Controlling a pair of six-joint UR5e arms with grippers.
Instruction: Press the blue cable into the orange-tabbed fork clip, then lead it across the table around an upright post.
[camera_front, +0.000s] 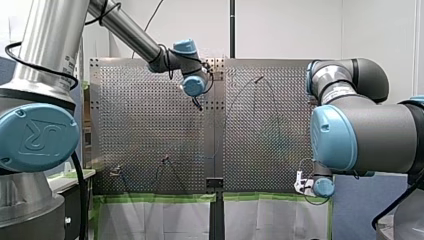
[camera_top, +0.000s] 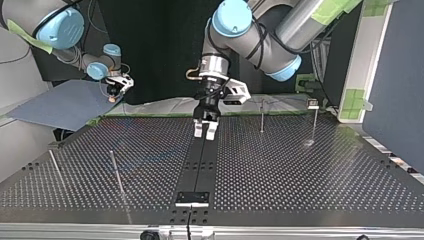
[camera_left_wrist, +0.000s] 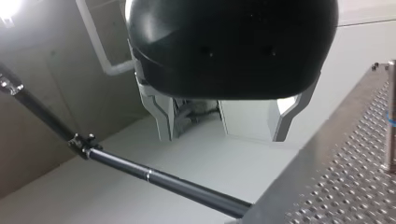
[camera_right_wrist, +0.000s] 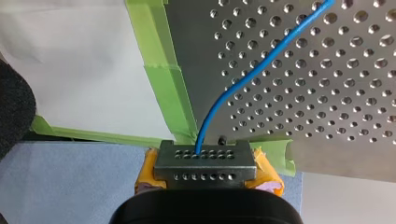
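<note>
The blue cable (camera_right_wrist: 243, 79) looks thin, light and limp, with just enough spring to hold a soft bend, so I judge it will trail and flick rather than lie where it is put; its smooth jacket may slip under a light pinch, and the best hold is close to the stretch to be seated, so the push goes straight into the fork. My right gripper (camera_right_wrist: 205, 156) is pinching the cable's end between drilled metal fingers backed by yellow pads; from there the cable runs ahead over the perforated table (camera_right_wrist: 336, 107), toward the gripper's one o'clock. In the front view this gripper hangs at the table's four o'clock, just off the edge bound in green tape (camera_right_wrist: 163, 84), above a grey-blue sheet (camera_right_wrist: 70, 177). My left gripper (camera_left_wrist: 224, 135) is spread and empty, at the table's twelve o'clock in the top view, high over a dark centre strip (camera_top: 200, 165). The plate is hard, shiny metal, likely slick under the cable; thin upright posts (camera_top: 116, 170) stand toward nine and two o'clock in the top view; I cannot tell which small fixture is the orange-tabbed clip. A pale wall (camera_front: 300, 30) closes the room beyond.
</note>
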